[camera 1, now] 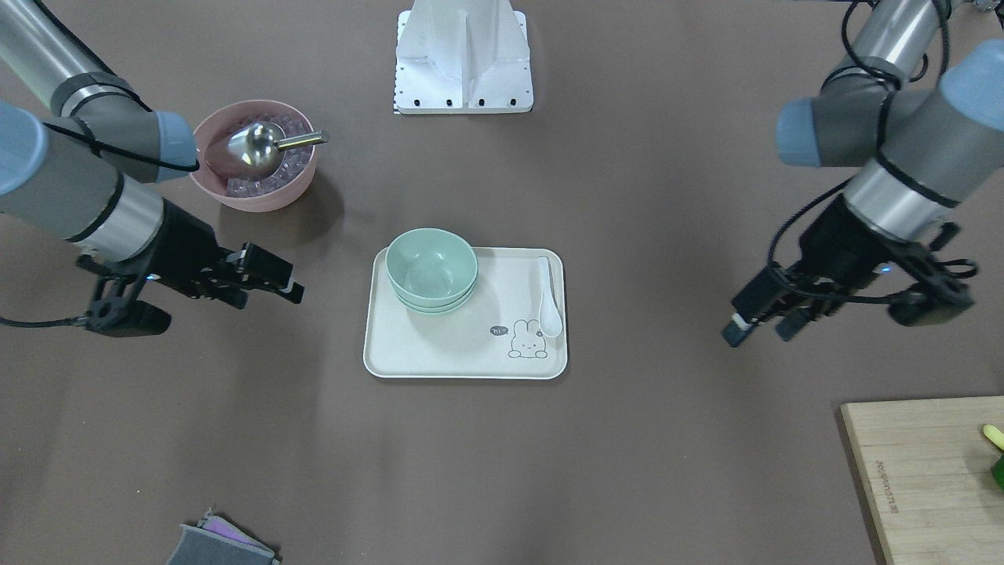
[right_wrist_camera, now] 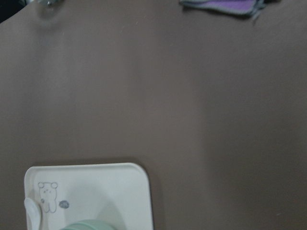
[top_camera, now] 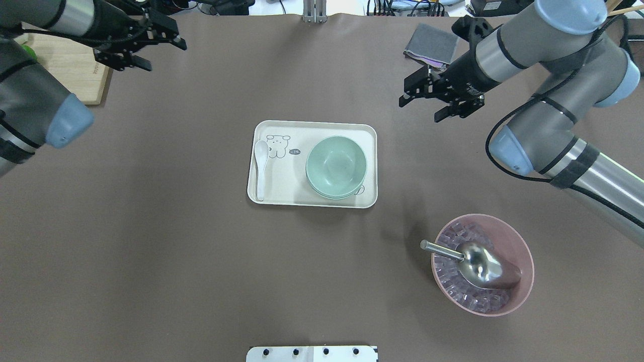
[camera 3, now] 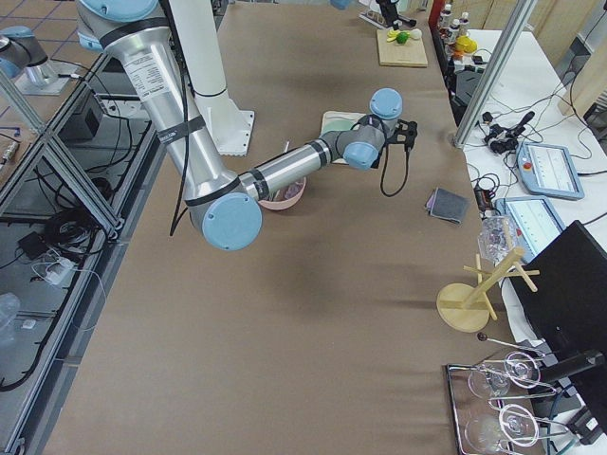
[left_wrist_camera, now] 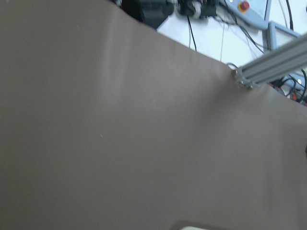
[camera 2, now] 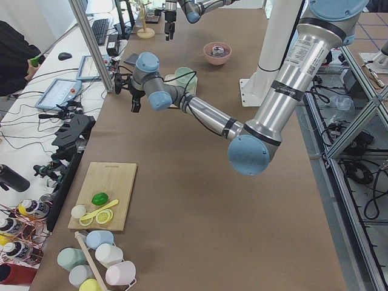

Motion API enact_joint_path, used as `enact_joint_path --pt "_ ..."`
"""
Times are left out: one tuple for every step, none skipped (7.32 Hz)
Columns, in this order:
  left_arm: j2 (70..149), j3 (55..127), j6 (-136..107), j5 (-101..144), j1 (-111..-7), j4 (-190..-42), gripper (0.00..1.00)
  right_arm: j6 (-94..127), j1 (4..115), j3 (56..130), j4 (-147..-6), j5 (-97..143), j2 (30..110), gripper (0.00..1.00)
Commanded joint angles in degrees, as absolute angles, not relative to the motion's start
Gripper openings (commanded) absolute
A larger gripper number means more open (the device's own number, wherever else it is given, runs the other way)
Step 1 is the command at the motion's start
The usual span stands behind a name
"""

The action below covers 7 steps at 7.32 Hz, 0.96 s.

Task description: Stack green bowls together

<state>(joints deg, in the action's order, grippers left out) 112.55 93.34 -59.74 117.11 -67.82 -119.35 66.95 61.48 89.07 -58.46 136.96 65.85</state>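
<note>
cream tray (camera 1: 439, 353) mid-bench, dark speech bubble (camera 1: 499, 330) reading "hi" beside rabbit drawing (camera 1: 527, 340), cutting board (camera 1: 925, 471) edge stamp too small to read

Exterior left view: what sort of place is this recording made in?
Probably a robotics lab bench dressed with kitchen props: a teach pendant on the side, an aluminium frame post, and a cutting board holding a lime beside plastic cups.

Brown matte table (top_camera: 151, 251), aluminium frame post (camera 2: 91, 42) at its edge, white cable-strewn bench (camera 2: 36, 79) beyond, tiled floor (camera 3: 47, 11).
</note>
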Motion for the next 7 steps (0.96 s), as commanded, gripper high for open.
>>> enact_joint_path --pt "107.9 97.5 -35.4 110.0 -74.1 -102.0 0.98 41.5 68.4 89.0 -68.4 134.1 71.3 1.00" --pt "107.8 99.6 -26.4 109.9 -76.2 -91.7 0.98 29.6 70.0 89.0 -72.6 128.8 75.6 1.00" --pt "105.9 100.3 -20.7 110.8 -78.3 -90.0 0.98 16.7 71.2 88.4 -75.0 123.7 79.8 1.00" --pt "103.6 100.2 -20.7 116.6 -79.7 -89.9 0.98 7.5 74.8 88.2 -81.2 121.7 81.6 1.00" --pt "100.1 99.9 -20.8 120.7 -81.2 -90.3 0.98 -0.1 78.8 88.2 -89.5 122.0 82.9 1.00" --pt "95.9 99.8 -20.3 120.8 -81.7 -92.5 0.98 -5.3 82.9 88.3 -93.0 122.8 84.4 1.00" --pt "94.7 99.2 -20.7 121.3 -83.1 -95.3 0.98 -6.8 86.1 88.4 -93.1 126.0 86.3 1.00"
